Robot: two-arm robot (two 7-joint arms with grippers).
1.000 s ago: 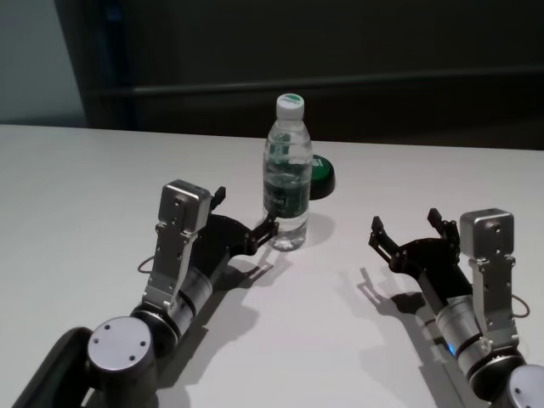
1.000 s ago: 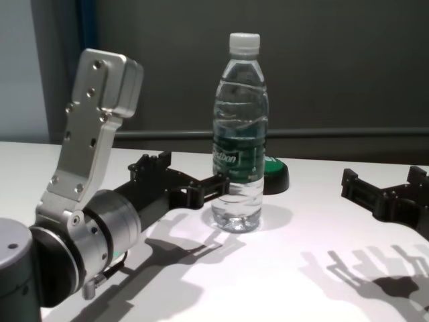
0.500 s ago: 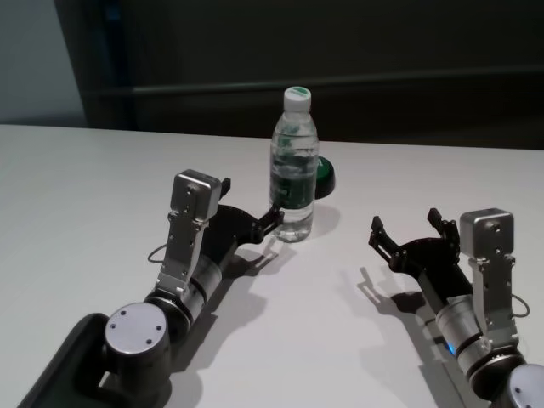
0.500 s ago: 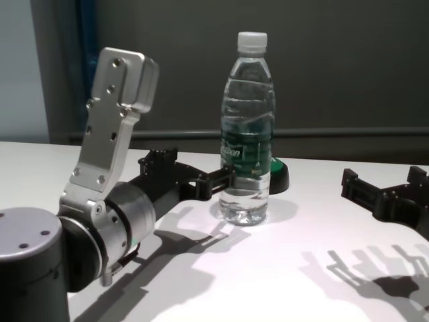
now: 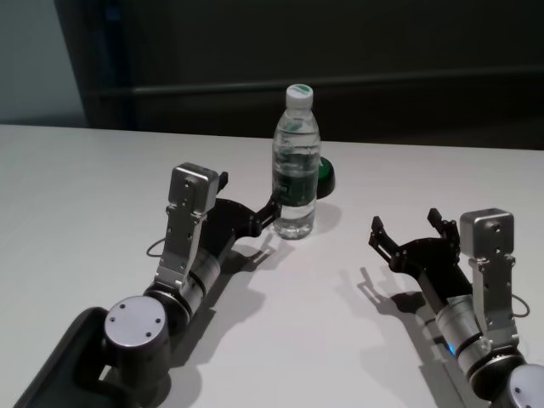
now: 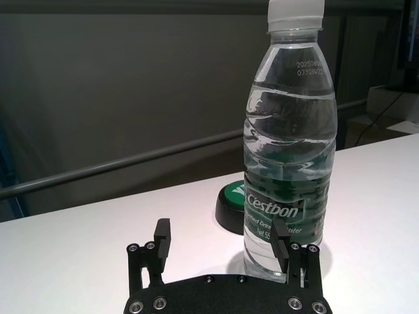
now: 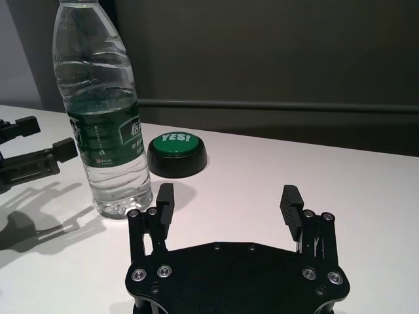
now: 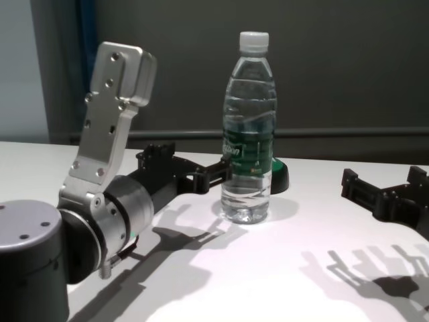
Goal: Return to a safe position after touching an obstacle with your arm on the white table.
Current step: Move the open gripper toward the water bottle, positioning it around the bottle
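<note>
The clear water bottle (image 5: 295, 161) with white cap and dark green label stands upright on the white table (image 5: 85, 187), at the middle back. My left gripper (image 5: 248, 194) is open and empty, low over the table just left of the bottle. One of its fingertips (image 5: 274, 205) sits against the bottle's lower side. In the left wrist view the bottle (image 6: 288, 144) rises right behind that finger (image 6: 280, 239), outside the gap of the gripper (image 6: 221, 239). My right gripper (image 5: 405, 221) is open and empty, apart from the bottle at the right.
A low black button with a green top (image 5: 325, 177) lies just behind and right of the bottle, and it reads "YES!" in the right wrist view (image 7: 175, 147). A dark wall with a rail runs behind the table's far edge.
My left arm has moved forward, and its fingertip has slid the bottle a little away and to the right. The bottle has stayed upright. The right arm has not moved.
</note>
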